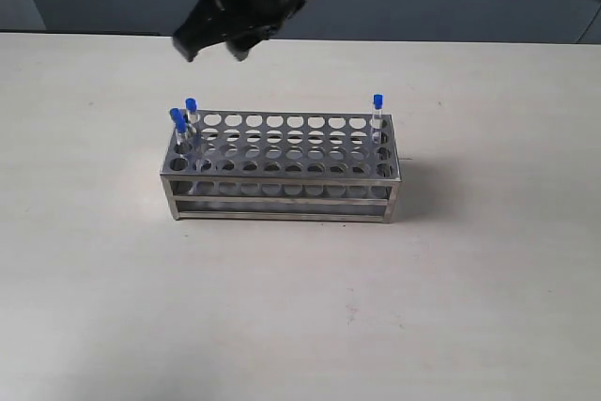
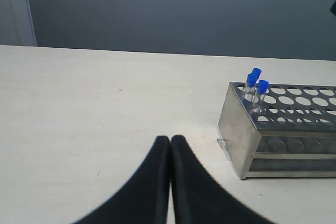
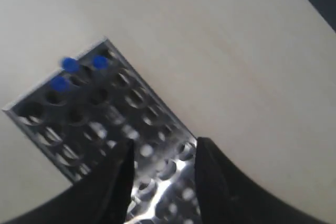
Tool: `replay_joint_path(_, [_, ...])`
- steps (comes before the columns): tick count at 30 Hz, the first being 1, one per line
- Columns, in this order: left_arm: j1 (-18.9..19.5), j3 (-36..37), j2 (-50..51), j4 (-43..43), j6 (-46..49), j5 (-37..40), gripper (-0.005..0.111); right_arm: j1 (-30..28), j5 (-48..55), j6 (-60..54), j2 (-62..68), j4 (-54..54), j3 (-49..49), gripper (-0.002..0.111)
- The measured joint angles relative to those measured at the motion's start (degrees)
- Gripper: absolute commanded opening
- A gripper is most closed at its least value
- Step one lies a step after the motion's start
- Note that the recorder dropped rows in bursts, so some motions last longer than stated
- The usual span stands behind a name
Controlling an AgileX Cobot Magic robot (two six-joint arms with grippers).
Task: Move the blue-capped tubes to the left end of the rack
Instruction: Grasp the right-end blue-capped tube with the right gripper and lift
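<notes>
The move ahead turns on the lone tube [image 1: 377,112], which stands in the far row at the right end of the rack [image 1: 282,178], opposite to where it belongs. The right hand [image 1: 211,44] hangs in the air above and behind the rack's left part, so this tube lies off to its right along the rack's long side, and lower. The hand's fingers are spread with a clear gap between them and hold nothing. Its own camera looks down on the perforated top plate and on the three tubes [image 1: 178,124] grouped at the left end, but does not show the lone tube. That tube stands about upright, with its blue cap above the plate, so its long axis runs up and down. A grip would most likely have to come from above, closing on the cap or on the glass just under it. The left hand [image 2: 170,142] sits low over the table [image 1: 300,307], off the rack's left end, with its fingers pressed together and nothing between them. It does not appear in the exterior view. Of the two, the right hand looks the better placed, being over the rack with its fingers parted, though it would need to travel the rack's length first. Free holes show beside the three tubes.
</notes>
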Motion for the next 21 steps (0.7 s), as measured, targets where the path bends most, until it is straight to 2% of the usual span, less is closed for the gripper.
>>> replay_joint_path(3, [0.0, 0.0, 0.0, 0.0, 0.0, 0.0, 0.001, -2.83, 3.12, 2.75, -0.25, -3.6, 0.29, 0.038])
replay_joint_path(11, [0.0, 0.0, 0.0, 0.0, 0.0, 0.0, 0.001, -11.35, 4.4, 4.86, -0.25, -2.35, 6.18, 0.038])
replay_joint_path(21, [0.0, 0.0, 0.0, 0.0, 0.0, 0.0, 0.001, -12.07, 4.78, 5.07, 0.01, -1.23, 10.61, 0.038])
